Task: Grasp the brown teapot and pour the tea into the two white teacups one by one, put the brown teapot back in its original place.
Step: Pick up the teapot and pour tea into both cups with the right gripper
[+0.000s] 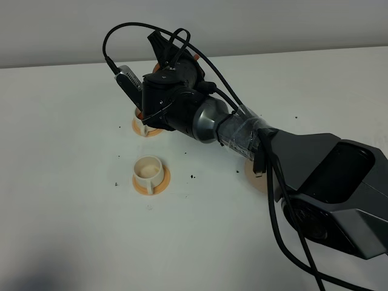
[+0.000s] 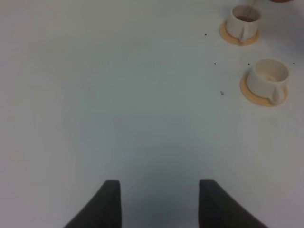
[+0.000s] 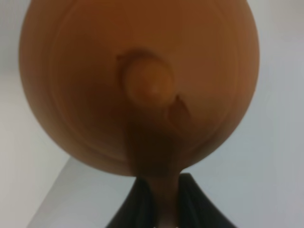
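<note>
**Right arm (image 1: pixel 327 182) fills the corner, teapot is up over the far cup**

Right arm's big dark housing is the closest thing in the high view. From there it reaches across the white table (image 1: pixel 73 230) toward the back, and its wrist hides most of what it carries.

Check your right wrist view. The right gripper (image 3: pixel 161 209) is clenched on the loop handle of the brown teapot (image 3: pixel 142 80). The dark jaws sit tight on either side of the handle, and the knobbed lid faces the camera. The pot is off the table, held above the far cup.

That far teacup (image 2: pixel 243 21) sits on a small orange disc (image 2: pixel 228 37) and looks brownish inside. A thin brownish line drops into it from above. In the high view the wrist half covers this cup.

The near teacup (image 1: pixel 148 171) stands on its own orange disc (image 1: pixel 159 185), well apart from the far one. Its inside looks pale.

You can see the beige coaster (image 1: pixel 251 173) peeking out from under the arm. Nothing visible is sitting on it.

Your left gripper (image 2: pixel 159 204) hangs over bare table with its jaws spread and nothing between them. Both cups are well off to one side of it.
</note>
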Tool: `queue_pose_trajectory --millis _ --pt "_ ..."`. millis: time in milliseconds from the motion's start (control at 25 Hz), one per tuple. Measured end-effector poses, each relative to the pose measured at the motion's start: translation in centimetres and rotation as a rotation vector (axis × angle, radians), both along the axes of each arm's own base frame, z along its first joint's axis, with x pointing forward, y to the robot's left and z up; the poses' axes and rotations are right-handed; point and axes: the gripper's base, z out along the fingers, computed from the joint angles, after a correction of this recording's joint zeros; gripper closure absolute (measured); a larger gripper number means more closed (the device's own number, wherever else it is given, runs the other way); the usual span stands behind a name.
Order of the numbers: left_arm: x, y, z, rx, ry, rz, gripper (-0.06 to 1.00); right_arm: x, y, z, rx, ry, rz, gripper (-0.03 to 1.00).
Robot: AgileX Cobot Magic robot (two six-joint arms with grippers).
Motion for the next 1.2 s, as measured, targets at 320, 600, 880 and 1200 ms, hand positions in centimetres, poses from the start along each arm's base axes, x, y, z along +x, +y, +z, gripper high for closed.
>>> queue_pose_trajectory --millis 320,600,880,1200 --pt "0.00 0.00 0.00 0.000 0.000 0.000 0.55 0.01 0.04 0.02 -0.006 -0.002 0.008 0.86" --pt "0.00 0.00 0.00 0.000 0.000 0.000 0.55 0.08 0.07 0.14 -0.018 -0.017 0.017 0.86" --pt "0.00 0.00 0.00 -0.001 0.000 0.001 0.55 0.08 0.06 0.15 -0.019 -0.017 0.017 0.86" --pt "0.00 0.00 0.00 -0.001 0.000 0.001 0.55 0.08 0.06 0.15 -0.019 -0.017 0.017 0.86"
